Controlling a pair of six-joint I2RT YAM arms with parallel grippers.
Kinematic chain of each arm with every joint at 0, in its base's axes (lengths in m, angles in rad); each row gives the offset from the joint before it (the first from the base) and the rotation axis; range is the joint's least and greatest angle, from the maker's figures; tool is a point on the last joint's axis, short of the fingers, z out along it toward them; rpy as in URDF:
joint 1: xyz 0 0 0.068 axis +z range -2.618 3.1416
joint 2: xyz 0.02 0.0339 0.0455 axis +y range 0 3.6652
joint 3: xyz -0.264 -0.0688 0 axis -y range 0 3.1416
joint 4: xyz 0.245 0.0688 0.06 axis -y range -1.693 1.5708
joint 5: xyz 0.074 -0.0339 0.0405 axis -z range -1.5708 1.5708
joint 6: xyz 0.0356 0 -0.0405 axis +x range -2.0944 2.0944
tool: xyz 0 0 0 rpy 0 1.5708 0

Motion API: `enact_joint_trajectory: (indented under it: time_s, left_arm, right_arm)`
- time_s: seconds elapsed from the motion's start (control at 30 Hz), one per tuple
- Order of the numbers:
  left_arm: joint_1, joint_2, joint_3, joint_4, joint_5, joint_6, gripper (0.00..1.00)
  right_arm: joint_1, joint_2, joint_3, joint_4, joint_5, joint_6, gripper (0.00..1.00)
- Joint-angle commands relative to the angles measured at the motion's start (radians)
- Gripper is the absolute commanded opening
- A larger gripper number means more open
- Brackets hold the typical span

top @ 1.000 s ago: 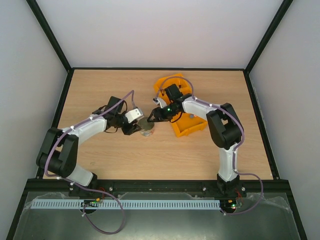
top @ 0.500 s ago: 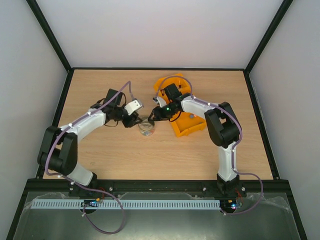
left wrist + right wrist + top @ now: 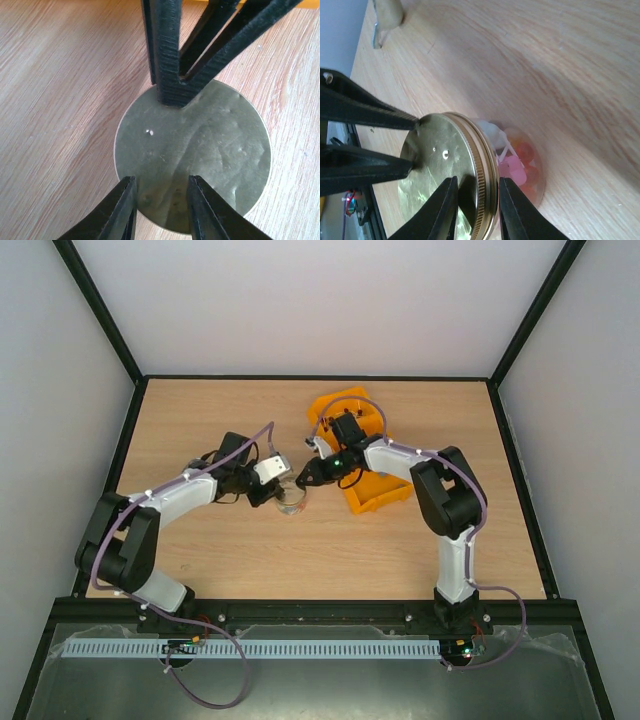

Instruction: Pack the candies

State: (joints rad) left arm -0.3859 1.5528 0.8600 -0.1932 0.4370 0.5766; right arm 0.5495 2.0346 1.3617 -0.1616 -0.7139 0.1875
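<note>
My L gripper [image 3: 161,180] sits at the left edge of the gold lid [image 3: 200,150]. Jaws show only a narrow gap, tips down on the lid top, gripping nothing. Lid sits on the glass jar [image 3: 292,502], mid-way across the wood table [image 3: 200,420], between my two grippers. Candies [image 3: 517,162], pink/orange pcs, are inside the jar right under the lid. My R gripper [image 3: 477,179] is on the jar's right side, jaws set close and straddling the lid rim; can't tell if they actually bite it. Orange bin [image 3: 380,490] is just right of that. Step looks like closing the jar. To do it well: keep lid level, press evenly w/ L, turn slow w/ R so threads don't cross, don't tip the jar.
</note>
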Motion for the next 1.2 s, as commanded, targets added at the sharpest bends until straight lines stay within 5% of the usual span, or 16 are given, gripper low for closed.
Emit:
enact_joint_trajectory:
  time_s: [0.0, 0.43, 0.7, 1.17]
  left_arm:
    - [0.012, -0.005, -0.051, -0.121, -0.073, 0.029, 0.30]
    - [-0.047, -0.138, 0.018, -0.175, 0.068, 0.028, 0.29]
    - [-0.089, -0.041, -0.050, -0.165, -0.052, 0.075, 0.25]
    - [0.065, -0.203, 0.004, -0.299, 0.071, 0.075, 0.32]
  right_arm:
    - [0.045, -0.030, -0.118, 0.042, 0.002, -0.006, 0.20]
    - [0.028, -0.124, -0.152, 0.137, -0.032, 0.025, 0.30]
    - [0.030, -0.082, -0.180, 0.135, -0.051, 0.009, 0.25]
    - [0.107, -0.102, -0.247, 0.266, -0.075, 0.072, 0.19]
